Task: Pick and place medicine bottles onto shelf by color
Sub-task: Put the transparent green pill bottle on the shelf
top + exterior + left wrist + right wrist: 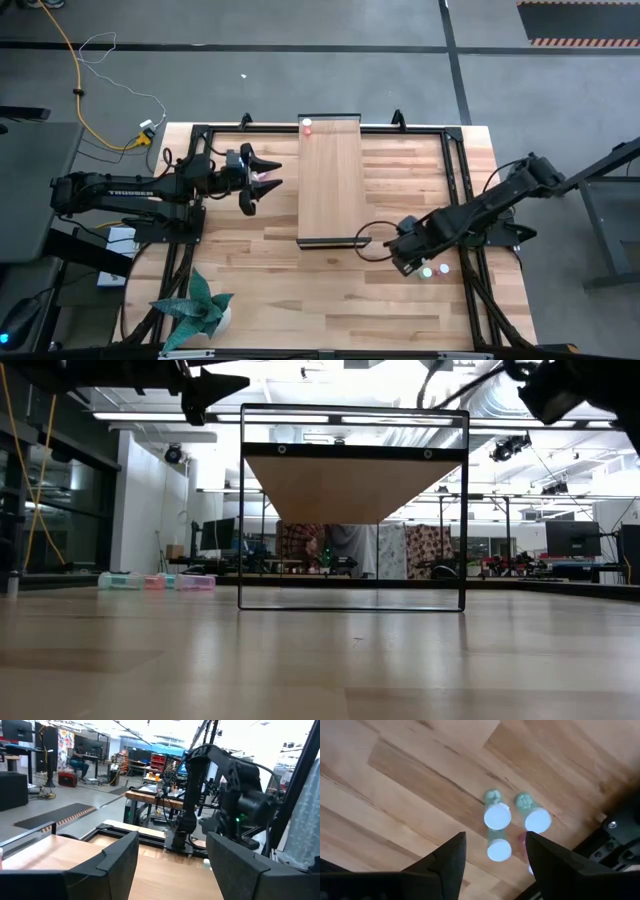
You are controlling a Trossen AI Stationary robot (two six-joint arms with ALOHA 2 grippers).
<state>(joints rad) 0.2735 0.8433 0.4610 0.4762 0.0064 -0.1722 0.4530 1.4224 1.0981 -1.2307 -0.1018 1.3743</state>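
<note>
Right claw (pixel 495 852) open, empty above upright green vials (pixel 497 816); left claw (pixel 268 181) open beside shelf (pixel 330 180).

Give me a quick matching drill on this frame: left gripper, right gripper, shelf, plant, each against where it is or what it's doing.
Things:
1. left gripper
2. right gripper
3. shelf
4. plant

Places or states:
A. near table edge, on the left arm's side
B. open, above white-capped green vials
C. open, empty, beside the shelf
D. mid-table, one pink vial at its far end

Pairs: 1-C, 2-B, 3-D, 4-A
</note>
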